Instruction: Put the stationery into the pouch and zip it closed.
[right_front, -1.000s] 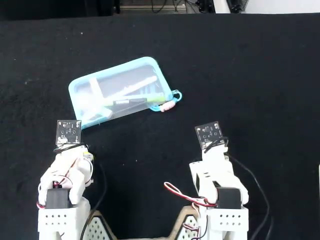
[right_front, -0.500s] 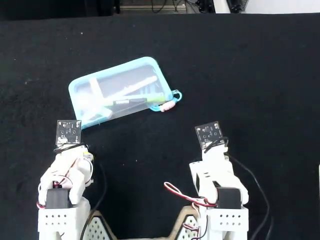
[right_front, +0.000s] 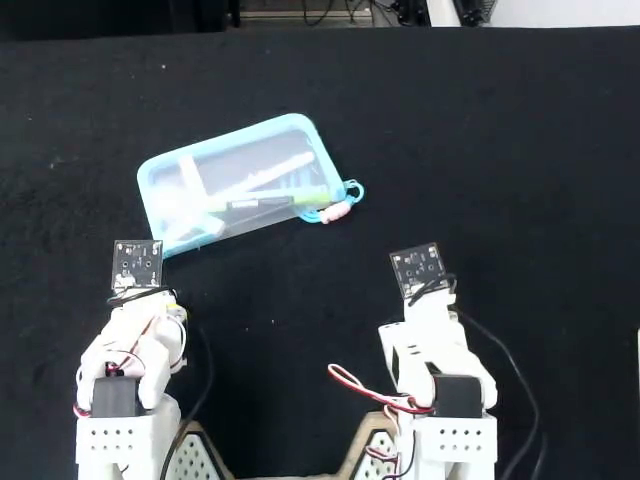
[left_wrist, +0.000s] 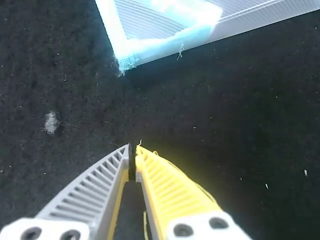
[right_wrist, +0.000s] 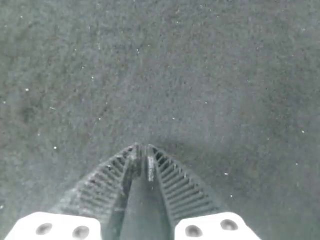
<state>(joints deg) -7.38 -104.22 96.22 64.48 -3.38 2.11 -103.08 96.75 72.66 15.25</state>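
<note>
A light blue see-through pouch (right_front: 240, 183) lies tilted on the black table, with pens and other stationery (right_front: 250, 185) inside it. Its zip pull and pink-and-blue cord (right_front: 340, 208) sit at the right end. My left gripper (left_wrist: 132, 150) is shut and empty, just short of the pouch's near corner (left_wrist: 125, 62). In the high view the left arm (right_front: 135, 300) rests folded at the front left. My right gripper (right_wrist: 142, 152) is shut and empty over bare black cloth. The right arm (right_front: 430, 320) rests folded at the front right, apart from the pouch.
Black cloth (right_front: 500, 150) covers the whole table. A small white fleck of lint (left_wrist: 51, 122) lies on the cloth near the left gripper. Cables run from both arm bases (right_front: 360, 390) at the front edge.
</note>
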